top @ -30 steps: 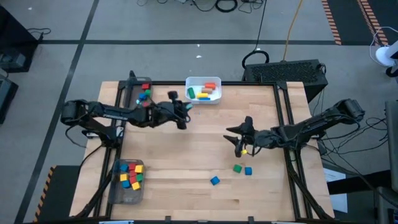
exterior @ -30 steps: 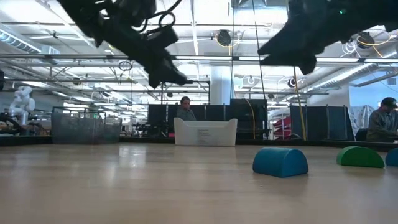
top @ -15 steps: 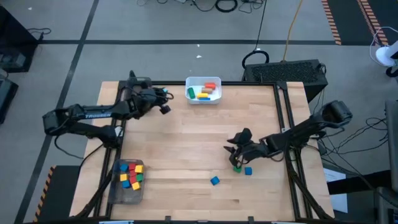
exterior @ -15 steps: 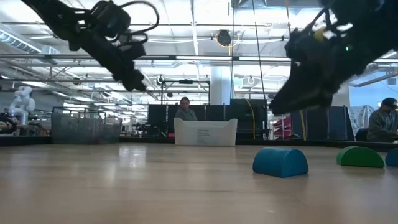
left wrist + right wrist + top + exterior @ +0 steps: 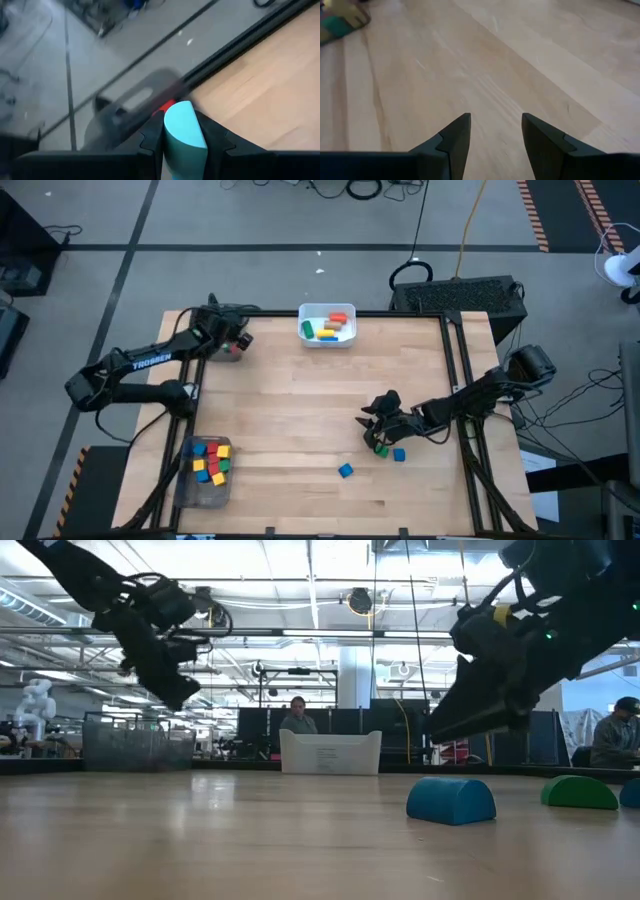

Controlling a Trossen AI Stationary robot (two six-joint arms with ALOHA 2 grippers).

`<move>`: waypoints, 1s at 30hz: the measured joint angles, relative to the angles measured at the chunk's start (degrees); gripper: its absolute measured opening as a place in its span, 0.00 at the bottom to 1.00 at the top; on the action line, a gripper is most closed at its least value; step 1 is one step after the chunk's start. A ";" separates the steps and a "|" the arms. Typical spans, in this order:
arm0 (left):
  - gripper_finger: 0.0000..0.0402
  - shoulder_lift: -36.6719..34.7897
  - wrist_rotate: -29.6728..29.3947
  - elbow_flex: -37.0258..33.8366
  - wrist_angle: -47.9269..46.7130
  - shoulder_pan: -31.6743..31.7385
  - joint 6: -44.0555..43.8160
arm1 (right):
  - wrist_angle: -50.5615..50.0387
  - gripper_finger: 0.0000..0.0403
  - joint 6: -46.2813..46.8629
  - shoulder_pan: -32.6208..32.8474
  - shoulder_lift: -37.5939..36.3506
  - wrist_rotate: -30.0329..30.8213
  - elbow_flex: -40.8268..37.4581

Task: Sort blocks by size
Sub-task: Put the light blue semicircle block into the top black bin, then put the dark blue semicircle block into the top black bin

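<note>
High view shows the left gripper (image 5: 236, 340) now at the table's far left corner, over the grey tray (image 5: 222, 315) there; half a second ago it was nearer the white bin (image 5: 327, 325), and a second ago right beside the bin. Its wrist view shows the fingers (image 5: 150, 137) clenched on a light blue half-round block (image 5: 184, 131), with the blurred tray and something red beyond it. The right gripper (image 5: 377, 420) has dropped lower and toward the near right part of the table, just beside the green block (image 5: 381, 449); its fingers (image 5: 455, 135) stand apart with nothing between them, bare wood (image 5: 485, 75) ahead.

Three blocks lie loose near it: the green one, a blue one (image 5: 399, 454) touching or just beside it, and another blue one (image 5: 345, 470) a little apart toward the front edge. The bin holds green, yellow, orange and blue pieces. A second tray (image 5: 204, 463) at the near left corner holds small cubes in red, blue, yellow and green. In the low view, a person (image 5: 296, 715) sits behind the bin and another (image 5: 612, 735) at far right.
</note>
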 joint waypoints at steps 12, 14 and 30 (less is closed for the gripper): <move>0.22 0.04 7.95 0.00 -3.24 9.23 -2.13 | 1.02 0.40 -1.12 0.11 -0.02 -0.11 0.00; 0.22 0.04 7.95 0.02 -3.24 10.04 -2.13 | 1.34 0.40 -1.13 0.11 -0.04 -0.11 0.00; 0.55 0.09 13.97 0.07 -3.74 10.77 -1.68 | 8.19 0.40 -8.38 0.11 -0.11 -7.83 0.00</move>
